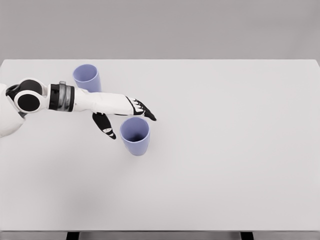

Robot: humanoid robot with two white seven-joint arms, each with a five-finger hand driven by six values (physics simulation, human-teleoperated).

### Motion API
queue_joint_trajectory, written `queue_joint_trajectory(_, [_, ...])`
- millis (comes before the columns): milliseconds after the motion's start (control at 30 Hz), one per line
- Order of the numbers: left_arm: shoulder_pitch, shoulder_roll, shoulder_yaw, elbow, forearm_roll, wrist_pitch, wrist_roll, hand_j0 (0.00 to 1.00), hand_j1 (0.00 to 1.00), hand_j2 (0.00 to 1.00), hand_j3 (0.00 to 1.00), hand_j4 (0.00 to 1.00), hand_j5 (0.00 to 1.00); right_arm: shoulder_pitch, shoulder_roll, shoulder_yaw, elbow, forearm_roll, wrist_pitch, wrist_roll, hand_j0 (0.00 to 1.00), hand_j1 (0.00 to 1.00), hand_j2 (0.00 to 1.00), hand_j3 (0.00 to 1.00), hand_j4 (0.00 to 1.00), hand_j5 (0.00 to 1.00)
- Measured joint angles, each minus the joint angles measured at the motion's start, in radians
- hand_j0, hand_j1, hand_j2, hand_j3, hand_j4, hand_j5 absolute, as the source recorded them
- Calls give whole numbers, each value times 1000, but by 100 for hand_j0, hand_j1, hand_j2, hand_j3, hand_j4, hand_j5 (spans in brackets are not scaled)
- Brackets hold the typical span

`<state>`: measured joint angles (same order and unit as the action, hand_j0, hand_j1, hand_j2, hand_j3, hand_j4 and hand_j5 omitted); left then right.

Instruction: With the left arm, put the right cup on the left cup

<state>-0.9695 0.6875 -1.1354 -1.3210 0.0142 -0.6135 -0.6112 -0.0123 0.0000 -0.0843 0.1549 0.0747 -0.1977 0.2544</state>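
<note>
The left hand (125, 116) hangs with fingers spread, holding nothing, its thumb dropped beside the right cup (135, 136), which stands upright just below the fingertips, toward the table's (225, 175) near edge. The left cup (87, 77) stands behind the forearm, near the far-left corner.

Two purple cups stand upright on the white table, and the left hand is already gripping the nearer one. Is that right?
Not quite. In the head view the left hand is open beside the nearer cup, not gripping it. Both purple cups, including the far one, do stand upright on the white table.
</note>
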Motion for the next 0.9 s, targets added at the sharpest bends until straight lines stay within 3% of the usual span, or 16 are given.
queue_joint_trajectory(567, [29, -23, 6, -19, -14, 4, 3, 100, 100, 100, 100, 100, 100, 0, 0, 0, 0, 0, 0, 0, 100, 100, 100, 100, 100, 100])
queue_joint_trajectory(667, [29, -23, 13, -17, -19, 3, 2, 61, 61, 61, 61, 61, 61, 0, 0, 0, 0, 0, 0, 0, 100, 100, 100, 100, 100, 100])
queue_joint_trajectory(767, [29, -20, 17, -17, -16, 2, 1, 54, 54, 54, 54, 54, 54, 0, 0, 0, 0, 0, 0, 0, 100, 100, 100, 100, 100, 100])
queue_joint_trajectory(900, [38, -13, 34, -24, -14, 1, 0, 54, 54, 54, 54, 54, 54, 0, 0, 0, 0, 0, 0, 0, 100, 100, 100, 100, 100, 100])
